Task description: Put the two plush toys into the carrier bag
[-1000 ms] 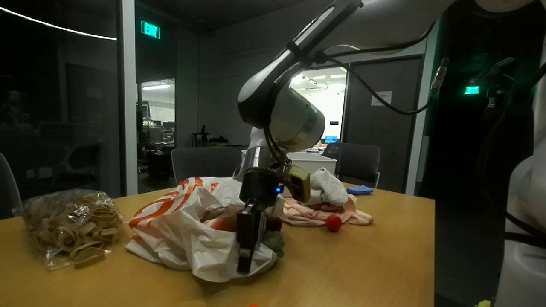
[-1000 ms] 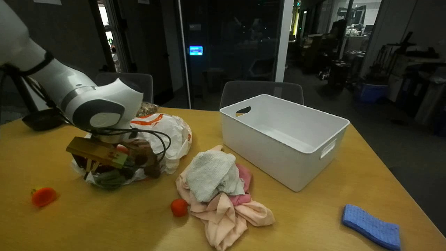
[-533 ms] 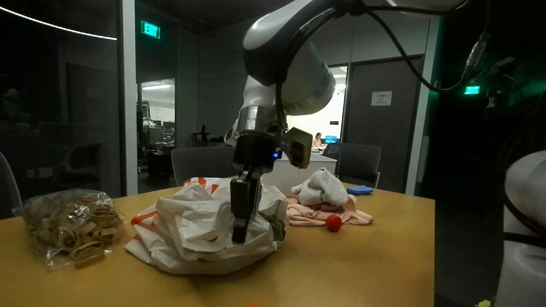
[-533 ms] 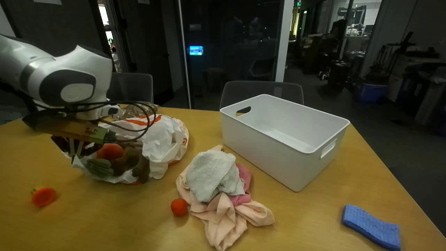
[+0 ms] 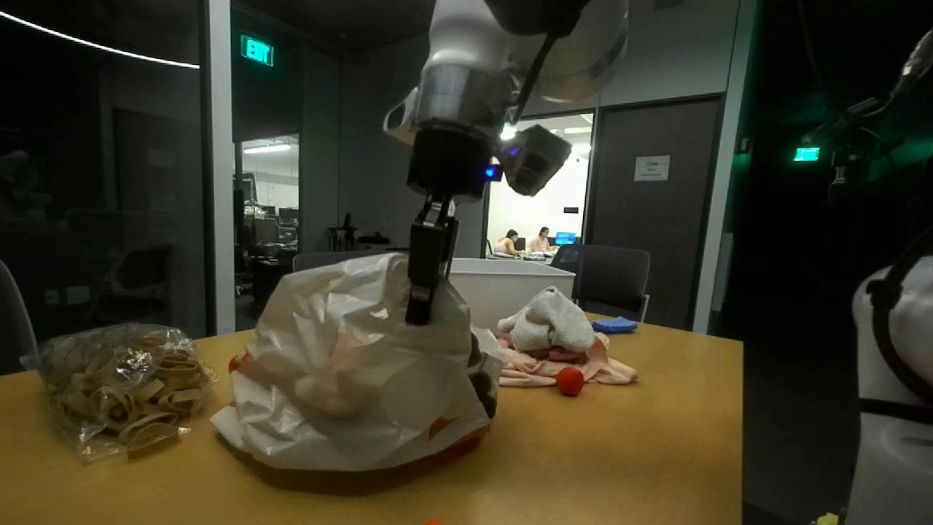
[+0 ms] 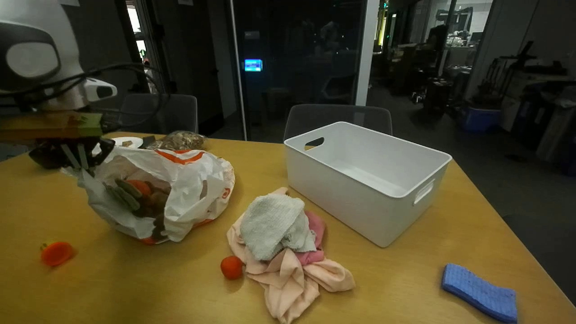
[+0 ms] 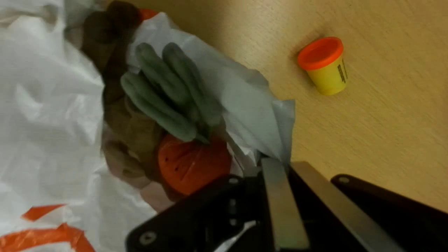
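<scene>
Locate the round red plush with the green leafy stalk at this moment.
In the wrist view, the round red plush lies left of centre inside the mouth of the carrier bag, beside the brown plush and left of the fingers.

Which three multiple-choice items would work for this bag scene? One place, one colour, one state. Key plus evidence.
1. Where is the red plush?
A. In the white bin
B. In the bag
C. On the blue sponge

2. What colour is the lid on the tub?
A. Orange
B. Green
C. Blue

3. What is the gripper doing?
A. Standing wide open
B. Shut on the red plush
C. Shut on the bag

1: B, since the wrist view shows it lying inside the bag's open mouth.
2: A, since the wrist view shows an orange top over a yellow body.
3: C, since the wrist view shows the bag's edge pinched in the gripper, with the red plush off to one side.
</scene>
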Action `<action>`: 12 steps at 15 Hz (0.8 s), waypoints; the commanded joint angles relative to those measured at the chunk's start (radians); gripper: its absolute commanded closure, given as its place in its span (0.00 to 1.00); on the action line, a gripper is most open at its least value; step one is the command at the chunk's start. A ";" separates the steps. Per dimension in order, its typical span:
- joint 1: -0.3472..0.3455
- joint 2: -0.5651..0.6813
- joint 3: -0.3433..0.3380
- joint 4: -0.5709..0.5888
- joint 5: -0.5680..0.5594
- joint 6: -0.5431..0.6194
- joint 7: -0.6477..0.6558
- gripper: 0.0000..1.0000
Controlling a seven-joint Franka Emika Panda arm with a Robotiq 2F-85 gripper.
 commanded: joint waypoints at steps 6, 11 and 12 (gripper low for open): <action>0.088 -0.192 0.028 0.013 -0.207 -0.007 0.087 0.97; 0.105 -0.142 -0.043 -0.053 -0.152 -0.008 0.045 0.97; 0.110 -0.130 -0.060 -0.065 -0.131 -0.006 0.035 0.95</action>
